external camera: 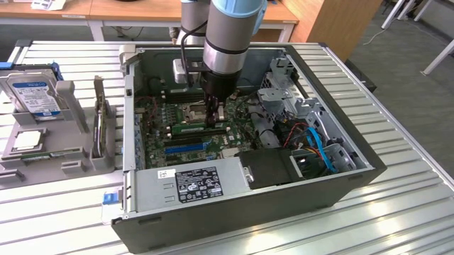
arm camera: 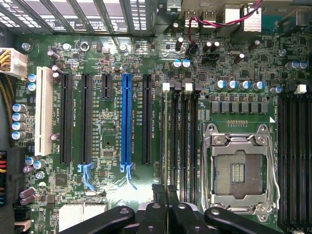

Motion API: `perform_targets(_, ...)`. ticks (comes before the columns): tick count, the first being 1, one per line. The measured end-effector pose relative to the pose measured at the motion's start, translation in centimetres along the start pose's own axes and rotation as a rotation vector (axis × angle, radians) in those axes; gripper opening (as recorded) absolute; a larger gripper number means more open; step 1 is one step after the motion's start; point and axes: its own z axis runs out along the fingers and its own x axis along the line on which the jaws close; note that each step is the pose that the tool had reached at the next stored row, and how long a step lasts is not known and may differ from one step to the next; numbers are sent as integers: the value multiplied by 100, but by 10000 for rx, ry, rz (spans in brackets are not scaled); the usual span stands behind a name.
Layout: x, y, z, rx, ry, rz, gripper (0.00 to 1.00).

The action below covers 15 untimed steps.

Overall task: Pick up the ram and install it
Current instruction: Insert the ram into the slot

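Arm point(external camera: 225, 48): silver-grey cylindrical tube, pale blue cap at the upper joint, thin dark ring above a black wrist section. Black cable point(external camera: 182, 48) runs alongside the tube; small grey box point(external camera: 182, 71) mounted beside the wrist. Gripper point(arm camera: 167, 195): matte black throughout, flat linkage bars with rounded ends and round pivot pins, two narrow fingers point(arm camera: 159, 204) with squared tips.

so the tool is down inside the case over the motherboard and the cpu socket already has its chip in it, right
Not quite. The tool is down inside the case over the motherboard, but the cpu socket has no chip in it. The wrist view shows its bare contact field inside the metal frame.
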Motion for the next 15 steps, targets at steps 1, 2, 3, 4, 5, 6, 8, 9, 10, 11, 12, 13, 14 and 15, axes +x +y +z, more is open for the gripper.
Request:
perform_targets(1, 0, 0, 0, 0, 0, 0, 12)
perform_targets(2, 0, 0, 0, 0, 0, 0, 12)
perform_targets(3, 0, 0, 0, 0, -1, 0, 12)
perform_targets(4, 0, 0, 0, 0, -1, 0, 12)
perform_targets(5, 0, 0, 0, 0, -1, 0, 12)
perform_targets(6, 0, 0, 0, 0, -1, -9, 12)
perform_targets(8, 0, 0, 0, -1, 2, -54, 12)
perform_targets(9, 0, 0, 0, -2, 3, -73, 12)
perform_targets(10, 0, 0, 0, -2, 4, -89, 12)
perform_targets(11, 0, 0, 0, -3, 4, -103, 12)
perform_targets(12, 0, 0, 0, -3, 3, -116, 12)
perform_targets(13, 0, 0, 0, -4, 4, -124, 12)
perform_targets(14, 0, 0, 0, -4, 4, -125, 12)
perform_targets(15, 0, 0, 3, -3, 4, -126, 12)
